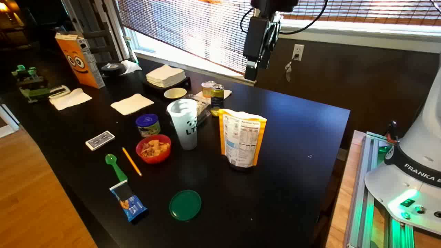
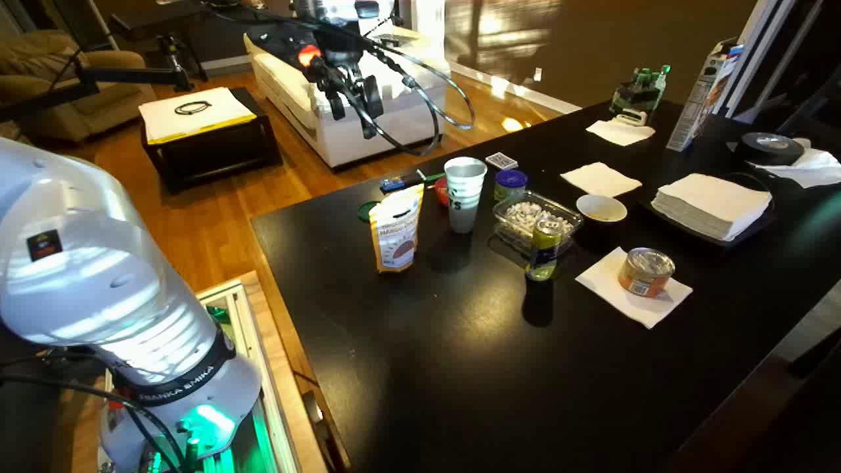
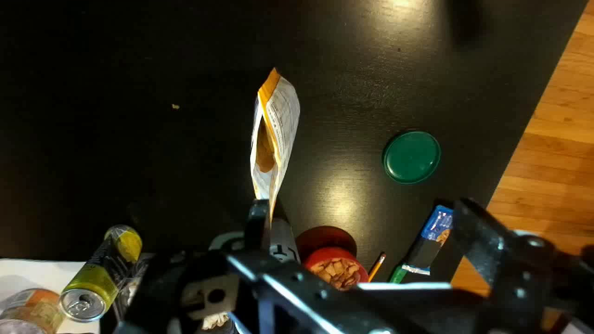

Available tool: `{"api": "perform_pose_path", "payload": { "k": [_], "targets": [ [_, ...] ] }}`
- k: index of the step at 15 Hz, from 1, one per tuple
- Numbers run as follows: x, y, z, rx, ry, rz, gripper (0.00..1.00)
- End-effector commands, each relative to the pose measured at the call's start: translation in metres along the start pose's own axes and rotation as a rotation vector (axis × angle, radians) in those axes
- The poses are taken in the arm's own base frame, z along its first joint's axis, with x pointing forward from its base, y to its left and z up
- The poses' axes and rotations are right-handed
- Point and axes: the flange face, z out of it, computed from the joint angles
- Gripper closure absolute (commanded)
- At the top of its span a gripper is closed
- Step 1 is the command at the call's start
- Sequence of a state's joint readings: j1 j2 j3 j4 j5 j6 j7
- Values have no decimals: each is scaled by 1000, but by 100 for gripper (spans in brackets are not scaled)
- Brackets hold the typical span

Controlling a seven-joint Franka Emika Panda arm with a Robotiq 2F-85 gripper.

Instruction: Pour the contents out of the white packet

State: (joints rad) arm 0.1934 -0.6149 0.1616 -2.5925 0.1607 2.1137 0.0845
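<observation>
The white packet with orange edges stands upright on the dark table in both exterior views (image 1: 242, 141) (image 2: 396, 233). In the wrist view the packet (image 3: 287, 113) is seen from above; its top is parted and something orange-brown shows inside. My gripper (image 1: 256, 70) is high above the table, apart from the packet. It also shows in an exterior view (image 2: 355, 115) with a gap between its fingers. In the wrist view the gripper (image 3: 362, 206) has its fingers wide apart with nothing held. One finger overlaps the packet's near end in that view.
A tall white cup (image 1: 184, 127) stands close beside the packet. A red bowl of snacks (image 1: 154, 150), a blue-lidded can (image 1: 148, 125), a yellow-green can (image 2: 545, 253) and a clear tray (image 2: 502, 220) stand nearby. A green lid (image 1: 185, 205) and a blue wrapper (image 1: 130, 203) lie near the edge.
</observation>
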Motion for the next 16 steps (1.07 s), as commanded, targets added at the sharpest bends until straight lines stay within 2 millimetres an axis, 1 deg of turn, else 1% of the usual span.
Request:
{"api": "perform_pose_path", "payload": {
  "k": [1,8,9,11,14,16],
  "targets": [
    [0,0,-1,0,-1,0,0],
    [0,0,-1,0,-1,0,0],
    [-2,3,8,15,-10,30,0],
    [-10,1,20,28,-6,35,0],
    [-29,-5,37,8,-7,28,0],
    [-40,-7,55,-14,-16,14,0]
  ]
}}
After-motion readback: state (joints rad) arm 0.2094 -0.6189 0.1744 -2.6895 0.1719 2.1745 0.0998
